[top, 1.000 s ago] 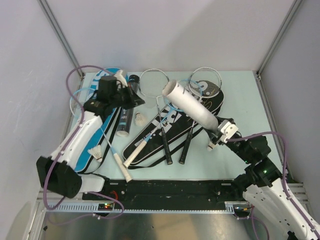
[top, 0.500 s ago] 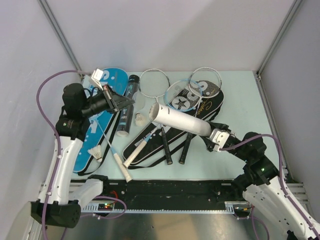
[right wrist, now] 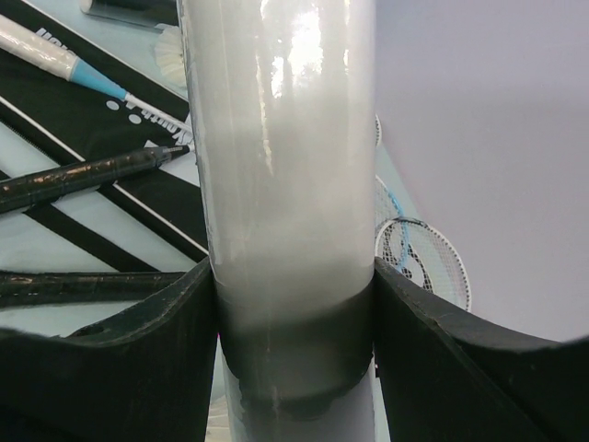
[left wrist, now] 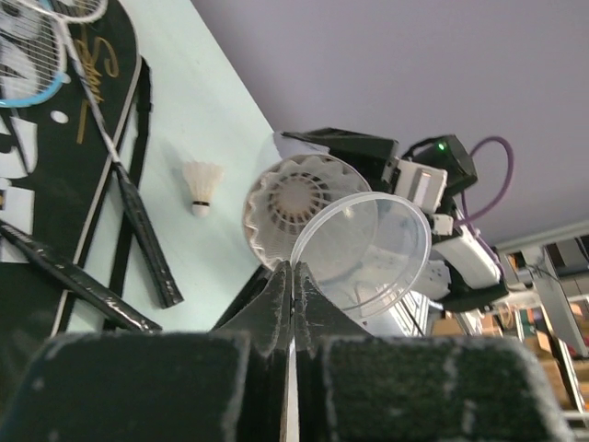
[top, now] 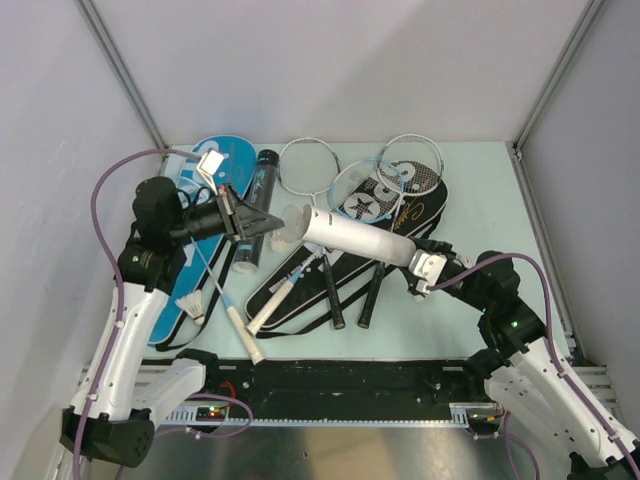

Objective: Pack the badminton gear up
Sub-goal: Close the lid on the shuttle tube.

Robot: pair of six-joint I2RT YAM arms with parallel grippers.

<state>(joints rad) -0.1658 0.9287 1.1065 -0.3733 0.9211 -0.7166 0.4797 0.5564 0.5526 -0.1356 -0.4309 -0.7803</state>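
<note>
My right gripper [top: 420, 262] [right wrist: 294, 304] is shut on the lower end of a white shuttle tube [top: 360, 238] [right wrist: 285, 138]. It holds the tube above the table, nearly level, with the open mouth [left wrist: 296, 198] to the left and shuttlecock feathers showing inside. My left gripper [top: 270, 221] [left wrist: 293, 269] is shut on the rim of a clear round lid [top: 288, 229] [left wrist: 366, 250], right in front of that mouth. Rackets [top: 330, 280] lie across the black racket bag [top: 300, 290]. A loose shuttlecock [left wrist: 201, 187] lies on the table.
A blue racket bag [top: 215, 165] lies at the left with a shuttlecock [top: 190, 305] on it. A black and white tube [top: 255, 215] lies beside it, under my left gripper. Racket heads [top: 410, 165] spread at the back. A white-handled racket [top: 262, 310] points toward the front edge.
My left gripper has risen with the lid, up to the tube's mouth. My right arm has tipped the tube from a steep slant to nearly level, mouth to the left.
</note>
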